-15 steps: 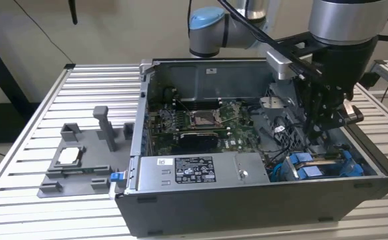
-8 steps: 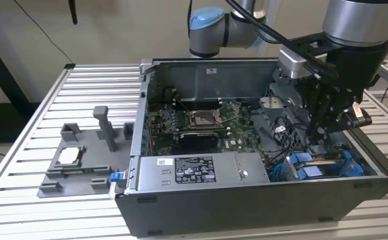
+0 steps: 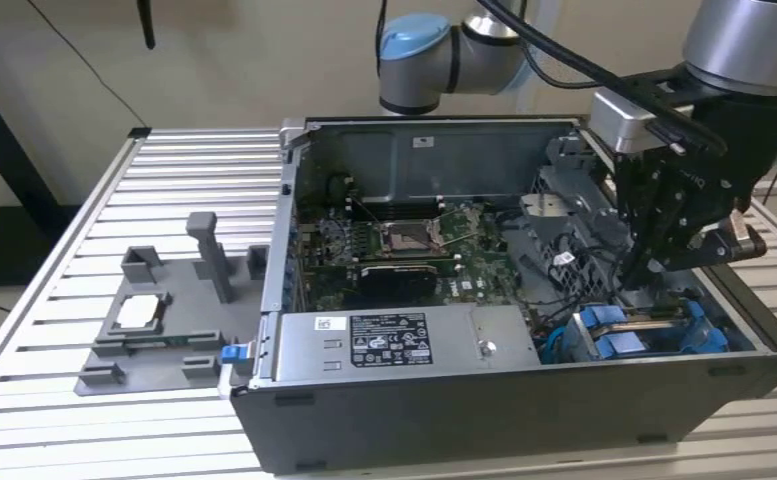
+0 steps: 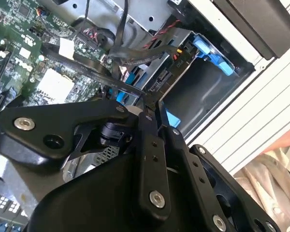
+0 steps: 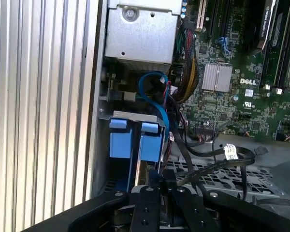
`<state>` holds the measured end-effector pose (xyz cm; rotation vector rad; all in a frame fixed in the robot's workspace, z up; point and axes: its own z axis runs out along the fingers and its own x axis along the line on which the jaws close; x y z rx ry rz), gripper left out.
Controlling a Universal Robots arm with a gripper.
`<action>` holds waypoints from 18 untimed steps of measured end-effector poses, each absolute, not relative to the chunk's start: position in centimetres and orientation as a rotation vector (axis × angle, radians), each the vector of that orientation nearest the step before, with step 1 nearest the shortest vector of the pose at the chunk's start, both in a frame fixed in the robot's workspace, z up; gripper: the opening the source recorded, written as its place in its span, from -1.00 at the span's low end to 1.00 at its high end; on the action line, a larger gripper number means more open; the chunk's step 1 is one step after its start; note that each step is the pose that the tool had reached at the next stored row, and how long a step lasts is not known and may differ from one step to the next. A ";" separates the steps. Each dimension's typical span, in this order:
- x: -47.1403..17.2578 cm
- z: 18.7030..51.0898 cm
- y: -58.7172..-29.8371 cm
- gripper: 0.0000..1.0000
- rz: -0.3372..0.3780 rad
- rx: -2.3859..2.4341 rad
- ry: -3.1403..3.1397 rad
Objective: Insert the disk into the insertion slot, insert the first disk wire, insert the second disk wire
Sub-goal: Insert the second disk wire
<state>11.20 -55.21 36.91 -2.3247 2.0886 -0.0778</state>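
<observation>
Slatted aluminium table (image 3: 81, 430) carried the open computer case (image 3: 495, 410). At the exterior view's lower right, the gripper (image 3: 655, 275) hung directly above the insertion slot (image 3: 648, 335), where the blue-framed disk (image 5: 135, 140) already sat, long axis running down into the cage. Its fingers looked pinched together on a thin black wire (image 4: 135, 89).
</observation>
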 end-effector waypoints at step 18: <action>13.2 35.5 -56.1 -0.68 -0.024 -2.308 2.122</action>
